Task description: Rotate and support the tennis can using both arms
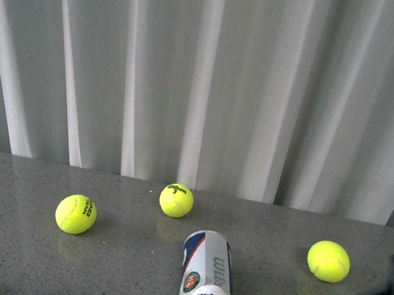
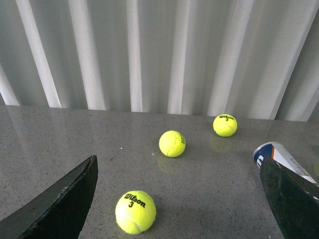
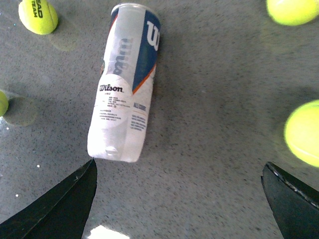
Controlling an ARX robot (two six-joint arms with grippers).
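One tennis can (image 1: 209,281), marked Wilson, is lying on its side on the grey table (image 1: 16,181), untouched. Five yellow balls (image 1: 76,214) are sitting around it, some reading Wilson 3 or Head. The left gripper (image 2: 178,162) and right gripper (image 3: 179,167) are gaping wide, empty.

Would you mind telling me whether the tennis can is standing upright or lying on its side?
Lying on its side. The tennis can stretches full length flat on the grey table, its Wilson label facing up.
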